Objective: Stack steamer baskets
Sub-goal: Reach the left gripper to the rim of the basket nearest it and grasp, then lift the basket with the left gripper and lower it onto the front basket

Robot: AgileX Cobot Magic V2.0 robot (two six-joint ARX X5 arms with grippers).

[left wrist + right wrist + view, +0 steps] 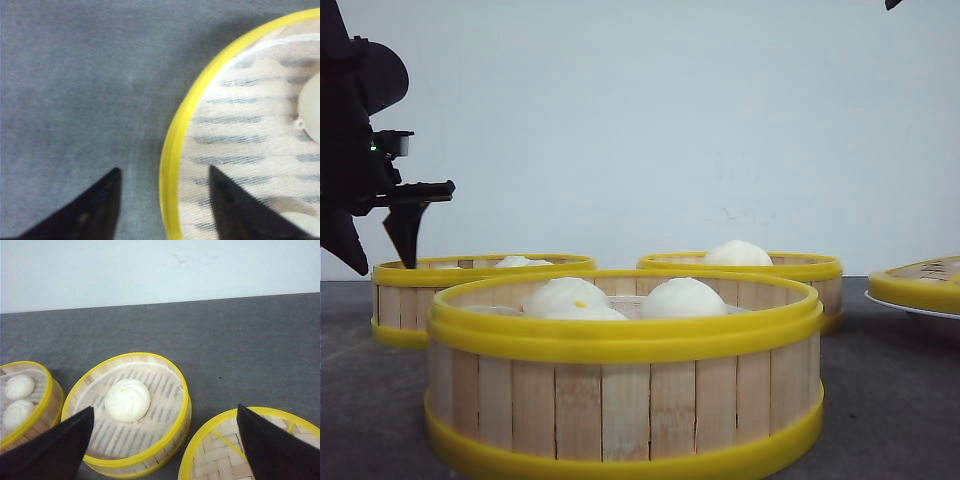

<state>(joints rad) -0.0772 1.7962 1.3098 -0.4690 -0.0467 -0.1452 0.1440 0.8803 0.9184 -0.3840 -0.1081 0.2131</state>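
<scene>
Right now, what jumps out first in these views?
The near steamer basket fills the front view's foreground, with white buns inside. Two more baskets sit behind it, back left and back right. The left gripper hangs open astride the back-left basket's rim; the lid lies on a plate at far right.

— Lying at far right: a flat bamboo lid [925, 278] with a yellow rim, woven strips across its top, resting on a white plate [910, 306] whose edge peeks out beneath.

— And inside the round containers?

— White steamed buns. Three [565, 295] [682, 296] in front, one with an orange dot on top; one bun [737, 253] behind at right, orange-dotted as well from above [127, 400]; low ones [517, 262] behind at left.

— Underneath it all?

— A dark grey tabletop [890, 390], matte and slightly mottled. Beyond it, a plain pale wall [650, 120], faintly scuffed right of centre.
</scene>
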